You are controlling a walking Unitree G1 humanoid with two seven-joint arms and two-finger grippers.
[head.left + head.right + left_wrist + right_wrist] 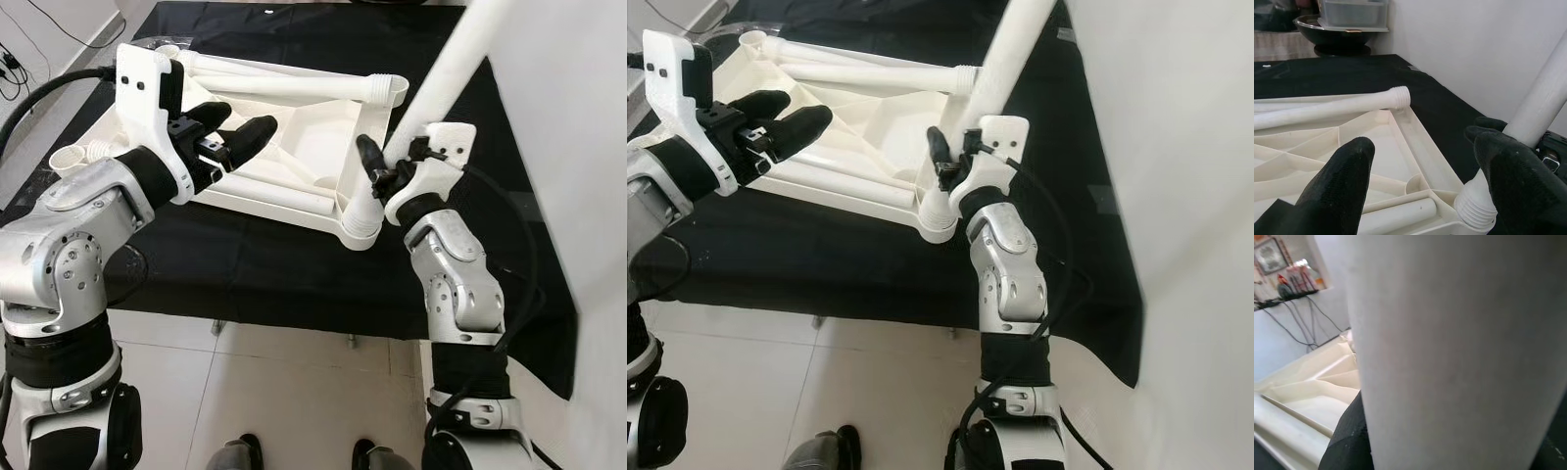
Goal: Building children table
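A: What do the head views show?

B: The top (294, 166), a ribbed white plastic tray shape, lies upside down on the black-clothed tabletop (245, 274). My right tool (384, 166) is clamped on a leg (441, 78), a smooth white tube. Its long axis runs up and away from the near right corner socket (361, 220), tilted, with its lower end at that socket. My left tool (230, 137) hovers over the top's left part, fingers spread, holding nothing. The right arm is plainly the nearer one to that corner.

A: And the left wrist?

B: Between my two spread black fingers (1342, 171) I see the socket's threaded collar (1476, 208) with the leg rising from it. Another leg (1327, 107), threaded at its end, lies flat across the top.

A: The right wrist?

B: The leg's matte white wall is right against the lens, with the ribbed top beyond. I judge the next move is tipping the leg upright over the socket; the tilt could cross the thread
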